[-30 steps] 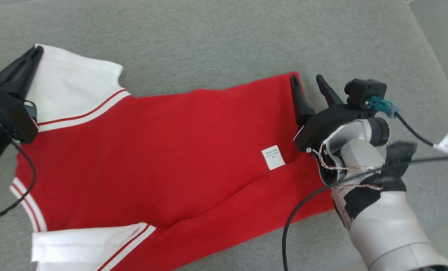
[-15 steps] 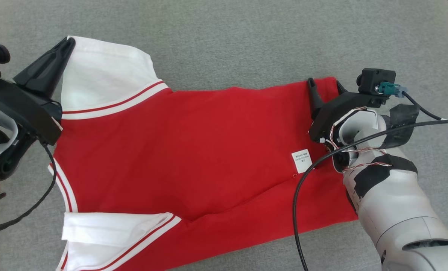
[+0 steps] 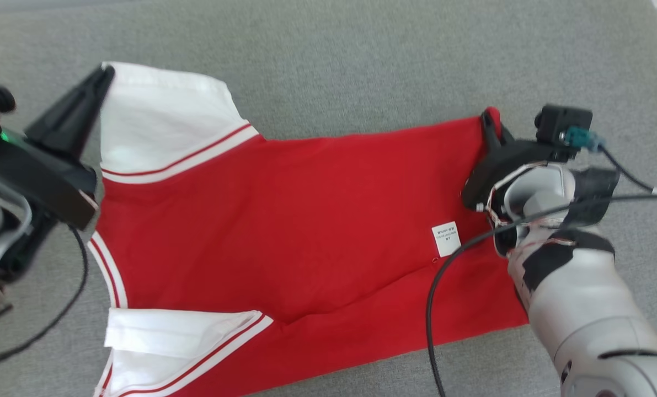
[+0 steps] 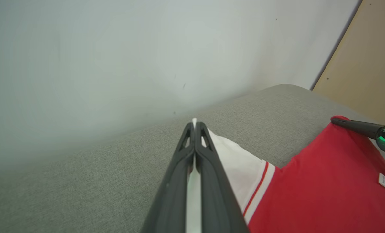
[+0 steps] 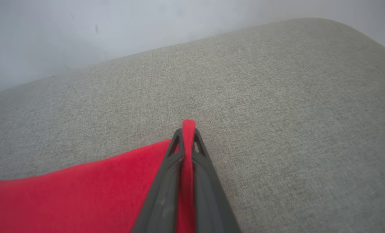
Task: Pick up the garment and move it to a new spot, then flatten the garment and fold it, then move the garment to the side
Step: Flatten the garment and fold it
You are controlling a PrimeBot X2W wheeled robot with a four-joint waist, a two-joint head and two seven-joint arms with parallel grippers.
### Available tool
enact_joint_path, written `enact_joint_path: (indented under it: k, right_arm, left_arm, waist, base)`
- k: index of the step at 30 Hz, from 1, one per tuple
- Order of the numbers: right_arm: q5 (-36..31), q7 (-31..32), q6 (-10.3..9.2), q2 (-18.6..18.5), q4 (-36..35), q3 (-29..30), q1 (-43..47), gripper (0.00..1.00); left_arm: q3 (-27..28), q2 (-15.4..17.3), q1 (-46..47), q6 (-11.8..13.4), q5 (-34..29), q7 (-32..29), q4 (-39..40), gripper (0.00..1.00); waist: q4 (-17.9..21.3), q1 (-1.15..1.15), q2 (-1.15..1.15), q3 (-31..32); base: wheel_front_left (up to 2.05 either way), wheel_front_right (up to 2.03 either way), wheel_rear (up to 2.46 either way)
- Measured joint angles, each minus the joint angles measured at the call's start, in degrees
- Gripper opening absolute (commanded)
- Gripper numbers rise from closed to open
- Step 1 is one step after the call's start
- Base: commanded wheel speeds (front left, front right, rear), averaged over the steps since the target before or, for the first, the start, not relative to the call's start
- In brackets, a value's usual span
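The garment (image 3: 306, 220) is a red shirt with white, red-striped sleeves, spread sideways across the grey cushion (image 3: 334, 71). At the far left my left gripper (image 3: 105, 74) is shut on the edge of the upper white sleeve (image 3: 163, 118); in the left wrist view a strip of white cloth (image 4: 193, 181) is pinched between the fingers (image 4: 176, 181). My right gripper (image 3: 491, 118) is shut on the red hem's far corner, and red cloth (image 5: 187, 161) runs between its fingers (image 5: 161, 197) in the right wrist view. A white label (image 3: 445, 239) lies near the hem.
The second white sleeve (image 3: 179, 336) lies folded at the lower left. A black cable (image 3: 436, 309) from my right arm hangs over the red cloth. The grey cushion ends against a pale wall (image 4: 114, 64), with a tan panel (image 4: 367, 55) to one side.
My right gripper has closed on the red hem corner; a second ago its fingers stood apart around it. The head camera has shifted. My left gripper stays shut on the sleeve.
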State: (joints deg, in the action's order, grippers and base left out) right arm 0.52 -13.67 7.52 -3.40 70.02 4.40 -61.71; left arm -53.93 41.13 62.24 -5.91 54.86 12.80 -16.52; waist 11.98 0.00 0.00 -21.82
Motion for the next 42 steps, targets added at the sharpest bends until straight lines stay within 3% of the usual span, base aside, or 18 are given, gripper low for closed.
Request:
enact_joint_path:
  k: [10,14,18,23,30,40,41,42]
  right_arm:
    - [2.8,-1.3,-0.01,0.2,-8.8,-2.6,10.4,0.0]
    - [6.0,-1.3,-0.01,-0.6,-16.0,-5.3,16.1,0.0]
    - [9.6,-1.3,0.0,-2.7,-22.3,-8.1,22.0,0.0]
    - [14.0,-1.3,0.0,-5.8,-28.3,-10.9,28.9,0.0]
    - [18.8,-0.8,0.0,-9.1,-35.1,-13.6,36.7,0.0]
    - [20.9,2.1,0.0,-10.3,-43.9,-13.3,46.4,0.0]
    - [21.1,2.5,0.0,-10.3,-44.6,-13.1,47.2,0.16]
    - [21.2,2.6,0.0,-10.2,-45.2,-12.7,47.7,0.86]
  left_arm:
    - [5.1,2.2,-14.4,5.8,-0.2,2.1,14.4,0.0]
    - [9.1,1.1,-22.9,8.4,-3.4,2.2,21.0,0.0]
    - [12.1,-1.0,-31.8,9.5,-7.9,2.2,25.1,0.0]
    - [16.0,-4.8,-41.3,9.0,-11.4,2.2,26.6,0.0]
    - [19.6,-9.7,-48.7,6.4,-17.1,2.2,24.0,0.0]
    - [24.0,-15.5,-53.8,2.9,-22.3,2.2,17.8,0.0]
    - [24.0,-15.7,-54.1,2.6,-23.1,2.2,16.7,0.0]
    - [24.4,-16.1,-54.4,2.5,-23.7,2.2,15.6,0.28]
  waist:
    - [-1.9,-0.01,0.0,4.9]
    - [-3.1,-0.01,0.0,6.6]
    - [-4.5,-0.01,-0.01,8.2]
    - [-6.3,-0.01,0.0,9.7]
    - [-8.0,-0.01,-0.01,11.7]
    - [-9.3,-0.01,-0.01,14.1]
    - [-9.3,-0.01,-0.01,14.3]
    - [-9.3,-0.01,-0.01,14.4]
  base:
    - [0.0,0.0,0.0]
    - [0.0,0.0,0.0]
    - [0.0,0.0,0.0]
    - [0.0,0.0,0.0]
    - [0.0,0.0,0.0]
    - [0.0,0.0,0.0]
    - [0.0,0.0,0.0]
    - [0.0,0.0,0.0]
